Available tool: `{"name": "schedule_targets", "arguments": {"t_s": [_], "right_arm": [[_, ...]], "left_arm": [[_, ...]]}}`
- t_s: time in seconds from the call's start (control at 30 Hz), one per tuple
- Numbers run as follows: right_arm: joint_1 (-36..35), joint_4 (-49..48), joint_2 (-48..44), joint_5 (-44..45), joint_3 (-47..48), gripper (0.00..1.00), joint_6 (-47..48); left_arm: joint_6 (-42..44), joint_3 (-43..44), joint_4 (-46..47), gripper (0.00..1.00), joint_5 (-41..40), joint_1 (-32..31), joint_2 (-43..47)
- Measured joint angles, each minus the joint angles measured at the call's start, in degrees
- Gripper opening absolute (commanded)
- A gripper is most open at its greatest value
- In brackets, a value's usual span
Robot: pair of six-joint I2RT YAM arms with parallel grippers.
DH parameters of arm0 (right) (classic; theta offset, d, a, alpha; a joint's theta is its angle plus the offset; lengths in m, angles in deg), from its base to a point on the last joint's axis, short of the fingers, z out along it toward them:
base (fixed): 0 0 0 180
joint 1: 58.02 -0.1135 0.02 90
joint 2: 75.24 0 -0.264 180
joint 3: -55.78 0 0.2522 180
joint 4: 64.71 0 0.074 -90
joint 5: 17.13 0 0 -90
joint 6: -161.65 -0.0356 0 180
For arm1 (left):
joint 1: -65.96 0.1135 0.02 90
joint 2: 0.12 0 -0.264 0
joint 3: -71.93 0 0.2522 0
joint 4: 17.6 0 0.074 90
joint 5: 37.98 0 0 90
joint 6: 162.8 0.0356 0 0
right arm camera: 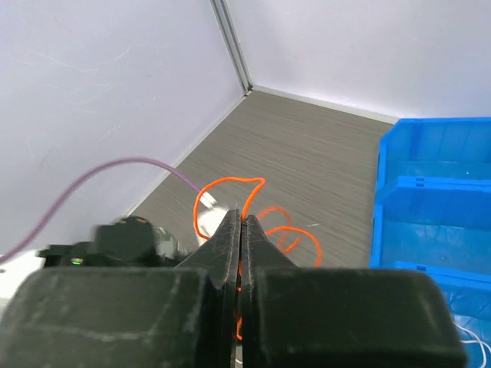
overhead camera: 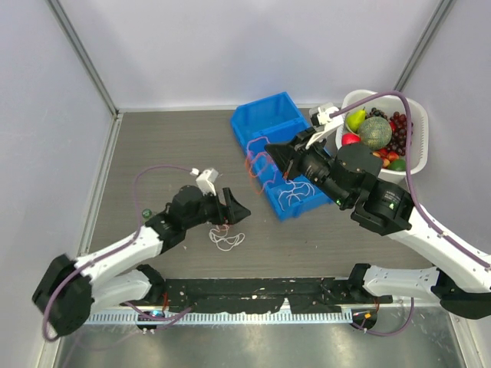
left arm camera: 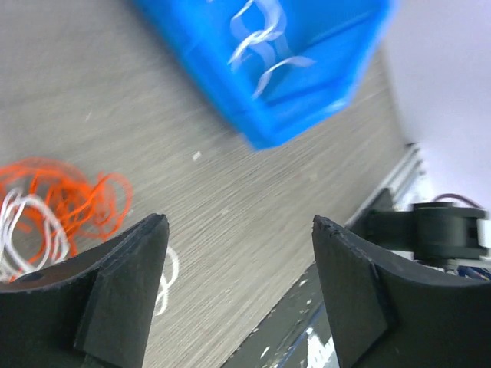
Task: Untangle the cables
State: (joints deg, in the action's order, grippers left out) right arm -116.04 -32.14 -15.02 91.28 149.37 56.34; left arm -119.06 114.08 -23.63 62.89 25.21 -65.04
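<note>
Leftmost, bare table [overhead camera: 153, 146] runs open to the wall and the far edge. Over it the left gripper [overhead camera: 235, 207] hangs with fingers spread wide and nothing between them. A white cord [overhead camera: 227, 240] lies curled on the table just nearside of it, short of the front rail [overhead camera: 253, 290]. Rightward, the orange cord [overhead camera: 257, 165] loops at the blue bin's [overhead camera: 268, 115] left rim, pinched by the right gripper [overhead camera: 275, 156], whose fingers are pressed together on it. More white cords [overhead camera: 295, 193] lie in the bin's near compartment. A fruit basket [overhead camera: 420, 153] fills the far right corner.
</note>
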Motion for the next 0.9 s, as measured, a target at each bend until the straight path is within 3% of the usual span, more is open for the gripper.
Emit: {"name": "schedule_targets", "arguments": {"t_s": [0.2,0.3,0.6,0.83,0.9], "right_arm": [[0.0,1.6,0.0,0.2,0.1,0.01,0.0],[0.0,2.2,0.0,0.1,0.1,0.01,-0.1],[0.0,2.5,0.0,-0.5,0.1,0.01,-1.2],[0.0,2.5,0.0,-1.7,0.1,0.01,-2.0],[0.0,2.4,0.0,-1.9,0.1,0.01,-2.2]], "left_arm": [[5.3,0.9,3.4,0.88,2.3,0.0,18.0],[7.2,2.6,4.9,0.89,5.3,-0.2,21.0],[11.2,11.0,6.7,0.95,9.9,-4.6,12.9],[12.3,12.3,9.8,0.86,11.5,-8.3,5.9],[12.4,12.7,10.6,0.79,11.6,-9.6,4.3]]}}
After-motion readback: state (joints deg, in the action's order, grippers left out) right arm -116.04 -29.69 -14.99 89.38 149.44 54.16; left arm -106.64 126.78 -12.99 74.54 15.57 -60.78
